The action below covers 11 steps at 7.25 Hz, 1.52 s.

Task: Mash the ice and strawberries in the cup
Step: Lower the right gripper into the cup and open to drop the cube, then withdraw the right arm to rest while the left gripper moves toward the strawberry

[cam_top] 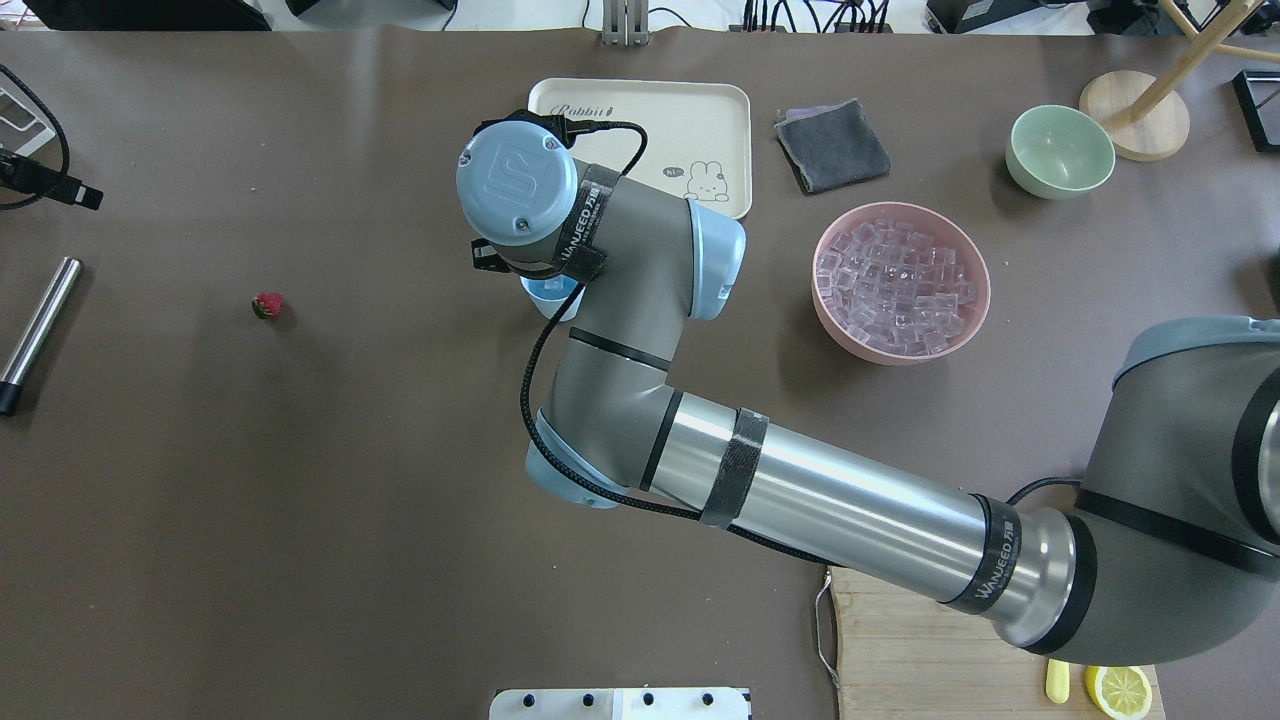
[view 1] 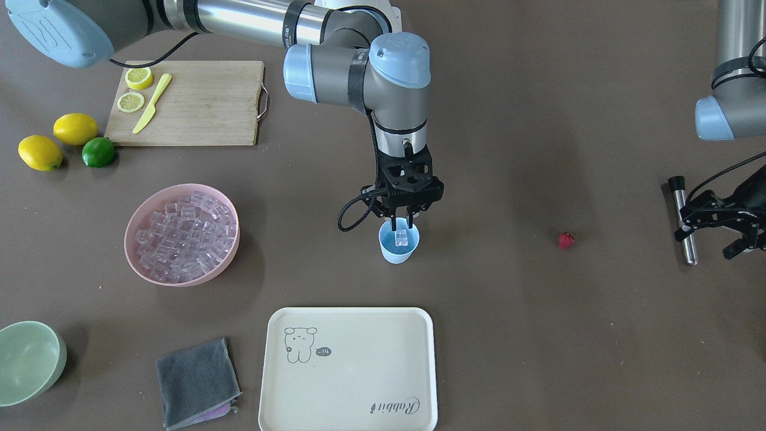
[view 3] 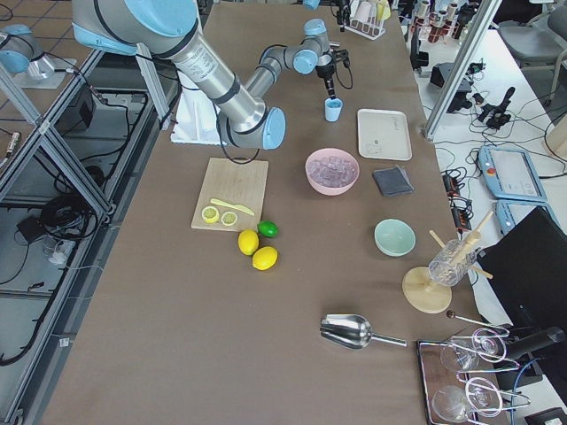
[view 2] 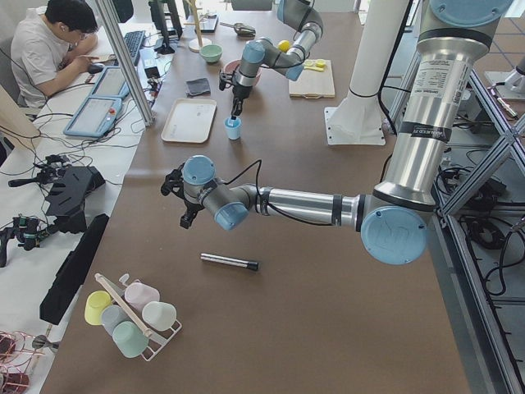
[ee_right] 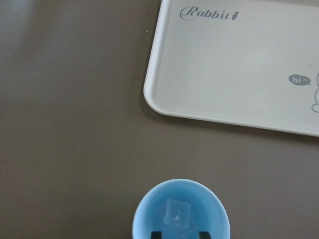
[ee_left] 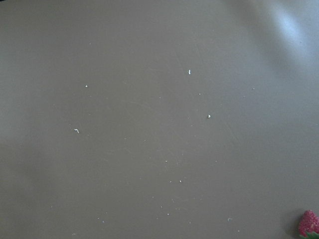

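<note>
The light-blue cup point(view 1: 399, 246) stands mid-table with clear ice point(view 1: 401, 238) inside; the right wrist view shows a cube point(ee_right: 175, 215) lying loose in the cup point(ee_right: 149, 209). My right gripper point(view 1: 402, 226) hangs straight above it, fingertips point(ee_right: 157, 233) apart at the rim, open and holding nothing. More ice fills the pink bowl point(view 1: 128, 239). The red strawberry point(view 1: 566, 240) lies alone on the table, at the lower right corner of the left wrist view point(ee_left: 309, 224). My left gripper point(view 1: 706, 242) hovers open beyond it, above a metal rod point(view 1: 684, 218).
A cream tray point(view 1: 350, 371), grey cloth point(view 1: 196, 383) and pale green bowl point(view 1: 27, 359) sit along the operators' edge. A cutting board point(view 1: 197, 102) holds lemon halves and a yellow knife, with two lemons and a lime point(view 1: 98, 152) beside it.
</note>
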Each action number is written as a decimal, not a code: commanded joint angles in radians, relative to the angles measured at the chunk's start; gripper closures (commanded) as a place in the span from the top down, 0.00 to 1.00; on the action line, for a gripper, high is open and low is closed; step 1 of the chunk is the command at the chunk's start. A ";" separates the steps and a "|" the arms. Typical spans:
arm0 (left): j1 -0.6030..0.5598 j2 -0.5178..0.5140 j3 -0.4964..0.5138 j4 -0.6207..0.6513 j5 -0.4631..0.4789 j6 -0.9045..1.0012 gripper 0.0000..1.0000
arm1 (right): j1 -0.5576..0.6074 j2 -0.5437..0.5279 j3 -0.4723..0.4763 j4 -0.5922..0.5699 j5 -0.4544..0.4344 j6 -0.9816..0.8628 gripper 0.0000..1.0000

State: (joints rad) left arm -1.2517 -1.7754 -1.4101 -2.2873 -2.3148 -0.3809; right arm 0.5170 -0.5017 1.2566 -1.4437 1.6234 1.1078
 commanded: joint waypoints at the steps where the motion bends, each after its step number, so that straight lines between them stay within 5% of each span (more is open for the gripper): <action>1: 0.000 -0.006 -0.004 0.008 -0.003 0.005 0.97 | 0.000 -0.003 0.000 0.000 -0.003 -0.006 0.96; 3: 0.046 -0.035 -0.026 0.014 0.002 -0.010 0.97 | 0.064 -0.082 0.092 -0.004 0.071 -0.058 0.98; 5: 0.139 -0.071 -0.055 0.011 0.015 -0.091 0.97 | 0.287 -0.391 0.414 -0.062 0.340 -0.278 0.98; 6: 0.170 -0.084 -0.067 0.009 0.053 -0.096 0.97 | 0.414 -0.509 0.496 -0.101 0.448 -0.456 0.98; 8: 0.260 -0.084 -0.098 0.006 0.145 -0.145 0.97 | 0.694 -0.704 0.556 -0.168 0.664 -0.814 0.98; 11: 0.345 -0.090 -0.087 0.011 0.225 -0.133 0.97 | 0.946 -0.982 0.564 -0.162 0.743 -1.279 0.98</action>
State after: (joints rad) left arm -0.9427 -1.8638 -1.5022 -2.2791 -2.1251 -0.5171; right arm 1.3680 -1.3806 1.8185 -1.6069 2.3403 -0.0032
